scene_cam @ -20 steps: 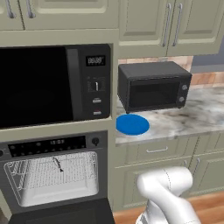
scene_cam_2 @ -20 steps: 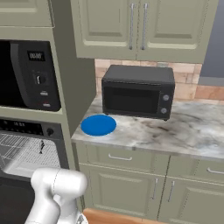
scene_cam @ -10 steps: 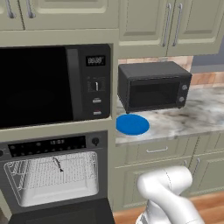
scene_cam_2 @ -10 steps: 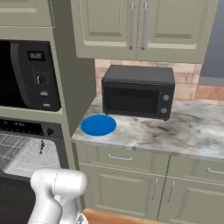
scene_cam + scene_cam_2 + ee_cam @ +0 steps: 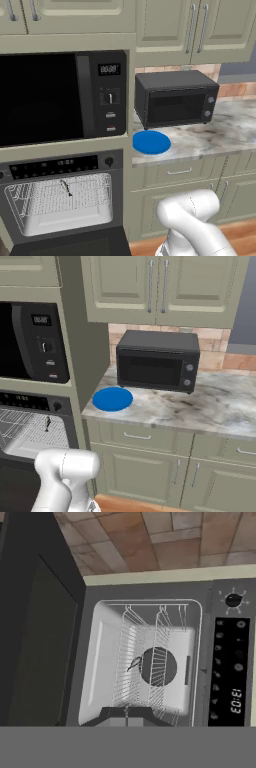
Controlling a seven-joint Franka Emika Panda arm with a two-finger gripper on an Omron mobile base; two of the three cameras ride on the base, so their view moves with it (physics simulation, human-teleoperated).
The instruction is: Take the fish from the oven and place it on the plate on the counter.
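several items, largest first. oven (image 5: 60, 205): wide black built-in unit at the lower left, door dropped open, pale interior and wire rack (image 5: 62, 192) exposed; control strip with display and knob along its top edge. seen rolled sideways in the hand view (image 5: 145, 662), with the strip at the right of that frame. large black microwave (image 5: 60, 97): set in the cabinet column directly above the oven, vertical button panel on its right side. table (image 5: 210, 135): grey-white marbled stone top over beige drawers, to the right of the oven column. small black microwave (image 5: 175, 97): stands on the table against the brick backsplash. robot arm (image 5: 192, 225): white, rising low in front of the drawers. plate (image 5: 151, 142): flat bright-blue disc on the table, just in front of the small microwave's left end, near the oven column; also in the right base view (image 5: 112, 399). tool (image 5: 127, 717): dark tips at the bottom of the hand view, facing into the oven cavity, well apart from the rack's contents; how wide it stands cannot be told. fish (image 5: 66, 188): tiny dark sliver lying on the wire rack inside the oven, toward the middle; likewise in the hand view (image 5: 134, 663).
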